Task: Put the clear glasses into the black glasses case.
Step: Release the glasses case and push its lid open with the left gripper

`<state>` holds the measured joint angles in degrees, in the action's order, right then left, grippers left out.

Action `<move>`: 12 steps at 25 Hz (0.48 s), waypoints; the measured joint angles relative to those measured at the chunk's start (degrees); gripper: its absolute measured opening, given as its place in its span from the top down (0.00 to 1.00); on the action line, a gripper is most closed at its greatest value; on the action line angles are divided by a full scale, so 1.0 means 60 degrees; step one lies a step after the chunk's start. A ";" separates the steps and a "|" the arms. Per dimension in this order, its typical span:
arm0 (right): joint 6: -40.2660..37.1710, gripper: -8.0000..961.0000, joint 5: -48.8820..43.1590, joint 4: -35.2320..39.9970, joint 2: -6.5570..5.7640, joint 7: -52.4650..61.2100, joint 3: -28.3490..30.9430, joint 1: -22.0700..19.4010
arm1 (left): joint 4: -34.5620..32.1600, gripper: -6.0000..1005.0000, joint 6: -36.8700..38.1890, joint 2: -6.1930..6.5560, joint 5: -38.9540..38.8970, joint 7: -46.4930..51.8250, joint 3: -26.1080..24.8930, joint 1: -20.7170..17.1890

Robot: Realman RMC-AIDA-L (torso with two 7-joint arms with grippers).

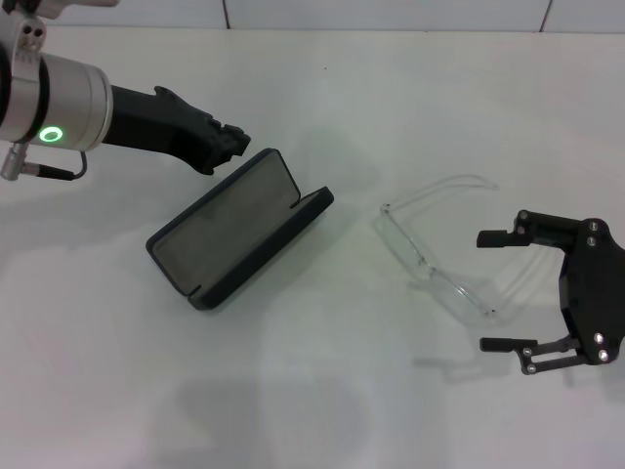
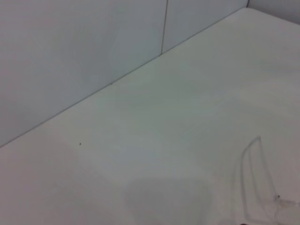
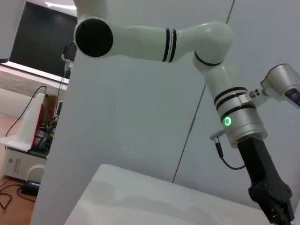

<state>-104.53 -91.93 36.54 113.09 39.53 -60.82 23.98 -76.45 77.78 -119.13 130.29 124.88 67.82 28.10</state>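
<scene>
Glasses lying unfolded on the white surface (image 1: 322,391), clear of the open case.

The clear glasses (image 1: 435,264) rest between the black glasses case (image 1: 239,230), lid up and grey lining showing, and the right gripper (image 1: 498,290), whose fingers are spread wide just beside them. The left gripper (image 1: 232,143) hovers at the lid's far edge; its fingers cannot be told.

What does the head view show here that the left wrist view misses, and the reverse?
Only the head view shows the black glasses case lying open, the left gripper by its lid, and the open right gripper beside the clear glasses. Only the left wrist view shows a corner of the table. Both show the white table and part of the glasses.
</scene>
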 joint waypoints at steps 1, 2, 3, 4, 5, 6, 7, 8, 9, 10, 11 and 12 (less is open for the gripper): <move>-0.0004 0.11 0.0000 0.0000 0.0004 -0.0017 0.0000 -0.0031 | -0.0006 0.94 -0.0011 -0.0016 0.0140 0.0012 0.0006 0.0017; -0.0006 0.11 0.0000 -0.0001 0.0006 -0.0041 0.0000 -0.0054 | -0.0006 0.93 -0.0032 -0.0034 0.0316 0.0080 0.0007 0.0036; -0.0008 0.11 0.0000 -0.0010 0.0006 -0.0085 0.0000 -0.0069 | -0.0010 0.92 -0.0062 -0.0049 0.0557 0.0246 0.0008 0.0068; -0.0009 0.11 0.0000 -0.0014 0.0006 -0.0116 0.0000 -0.0084 | -0.0012 0.91 -0.0100 -0.0058 0.0811 0.0498 0.0010 0.0110; -0.0010 0.11 0.0000 -0.0017 0.0009 -0.0140 0.0000 -0.0097 | -0.0008 0.89 -0.0135 -0.0058 0.1058 0.0812 0.0009 0.0149; -0.0010 0.11 0.0000 -0.0018 0.0017 -0.0161 0.0000 -0.0104 | 0.0008 0.88 -0.0165 -0.0056 0.1313 0.1158 0.0008 0.0199; -0.0011 0.11 0.0000 -0.0019 0.0020 -0.0171 0.0000 -0.0108 | 0.0031 0.85 -0.0178 -0.0048 0.1579 0.1439 0.0007 0.0249; -0.0011 0.11 0.0000 -0.0021 0.0026 -0.0189 0.0000 -0.0110 | 0.0044 0.82 -0.0178 -0.0047 0.1772 0.1577 0.0007 0.0271; -0.0011 0.11 0.0000 -0.0022 0.0036 -0.0206 -0.0003 -0.0110 | 0.0060 0.78 -0.0170 -0.0047 0.1941 0.1665 0.0012 0.0285; -0.0011 0.11 0.0000 -0.0023 0.0044 -0.0219 -0.0019 -0.0111 | 0.0086 0.75 -0.0123 -0.0048 0.2084 0.1696 0.0021 0.0291; -0.0011 0.11 0.0000 -0.0024 0.0054 -0.0235 -0.0047 -0.0112 | 0.0122 0.71 -0.0068 -0.0050 0.2168 0.1716 0.0026 0.0305; -0.0011 0.11 -0.0004 -0.0025 0.0064 -0.0246 -0.0084 -0.0111 | 0.0186 0.68 0.0042 -0.0056 0.2209 0.1727 0.0037 0.0338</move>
<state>-104.59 -91.95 36.39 113.47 38.06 -61.32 23.32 -75.34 78.03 -119.46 143.54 135.24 68.04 30.12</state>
